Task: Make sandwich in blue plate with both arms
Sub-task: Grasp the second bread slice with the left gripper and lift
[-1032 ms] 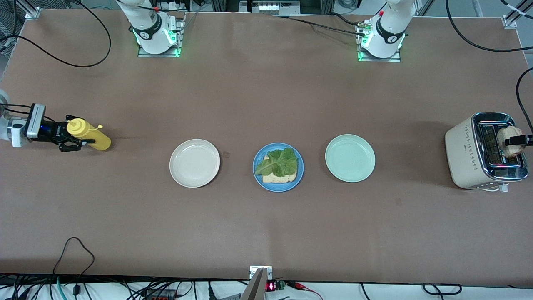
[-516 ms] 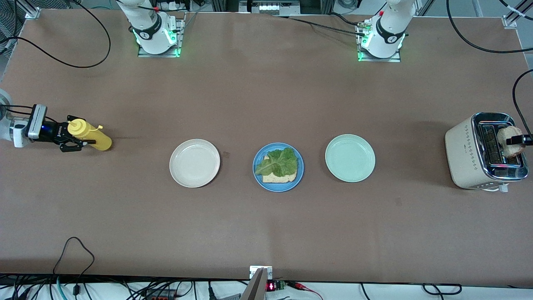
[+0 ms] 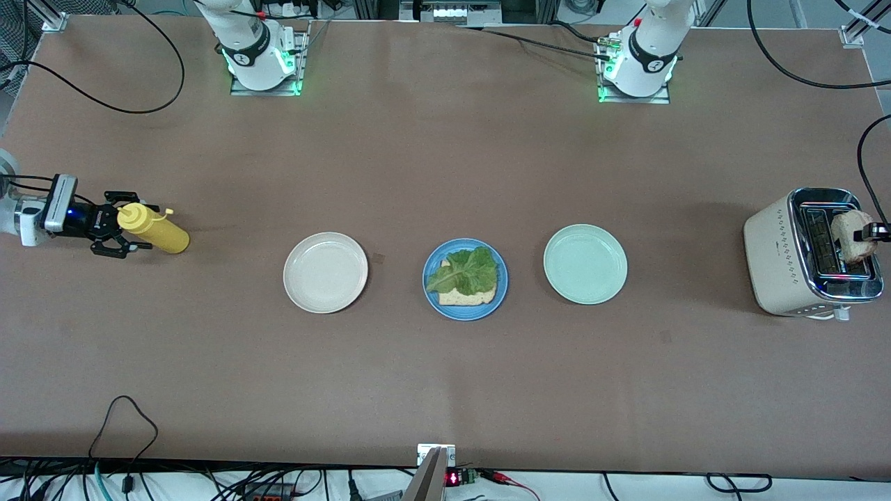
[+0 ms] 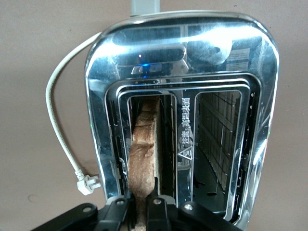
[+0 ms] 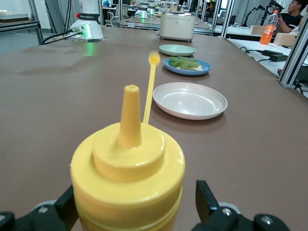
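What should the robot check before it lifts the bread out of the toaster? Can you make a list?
1. Left gripper shut on the bread slice: ok.
2. Bread standing free in the toaster slot: ok.
3. Blue plate holds bottom bread and lettuce: ok.
4. Way over the mint-green plate: ok.
5. Right gripper open around the yellow mustard bottle: ok.
6. Grip firmness: cannot tell.

You see the blue plate (image 3: 465,279) at the centre of the front frame, round and glossy, flat on the table. On it lies one square slice of speckled light-brown bread (image 3: 468,297), its lower edge showing, with a crinkled green lettuce leaf (image 3: 463,271) spread over it. No top slice covers the leaf.
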Controlling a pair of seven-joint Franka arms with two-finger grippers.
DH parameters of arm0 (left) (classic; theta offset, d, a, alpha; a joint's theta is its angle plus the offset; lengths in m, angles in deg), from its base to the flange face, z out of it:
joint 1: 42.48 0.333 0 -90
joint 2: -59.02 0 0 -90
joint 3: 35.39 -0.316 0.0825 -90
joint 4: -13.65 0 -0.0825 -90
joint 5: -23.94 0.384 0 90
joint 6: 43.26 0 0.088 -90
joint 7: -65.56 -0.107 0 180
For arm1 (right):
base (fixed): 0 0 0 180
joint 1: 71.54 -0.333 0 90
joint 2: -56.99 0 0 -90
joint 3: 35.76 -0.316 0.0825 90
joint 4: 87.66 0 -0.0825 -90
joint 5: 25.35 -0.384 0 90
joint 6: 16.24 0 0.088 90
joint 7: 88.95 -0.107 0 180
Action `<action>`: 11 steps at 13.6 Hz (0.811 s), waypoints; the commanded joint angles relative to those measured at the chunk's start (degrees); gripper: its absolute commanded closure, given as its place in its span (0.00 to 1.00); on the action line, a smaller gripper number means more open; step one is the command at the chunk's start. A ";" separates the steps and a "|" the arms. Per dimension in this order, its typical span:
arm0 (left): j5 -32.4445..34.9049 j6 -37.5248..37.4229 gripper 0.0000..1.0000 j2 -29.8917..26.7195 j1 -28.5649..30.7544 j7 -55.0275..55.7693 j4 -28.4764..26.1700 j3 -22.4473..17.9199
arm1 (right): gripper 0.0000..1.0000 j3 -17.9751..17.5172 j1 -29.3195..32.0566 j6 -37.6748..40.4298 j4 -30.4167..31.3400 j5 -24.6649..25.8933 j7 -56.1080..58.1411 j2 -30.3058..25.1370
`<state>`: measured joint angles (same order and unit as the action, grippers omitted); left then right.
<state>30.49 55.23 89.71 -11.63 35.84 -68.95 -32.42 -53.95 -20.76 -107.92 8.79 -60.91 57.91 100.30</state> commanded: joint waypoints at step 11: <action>-5.93 -25.88 0.99 -5.29 -1.39 -0.52 11.75 4.49 | 0.00 6.49 2.74 9.48 -10.91 4.97 -0.25 1.25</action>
<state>25.10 33.34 84.29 -11.81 35.70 -59.94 -30.09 -48.29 -18.30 -102.56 2.53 -56.94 58.19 100.87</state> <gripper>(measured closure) 0.912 0.000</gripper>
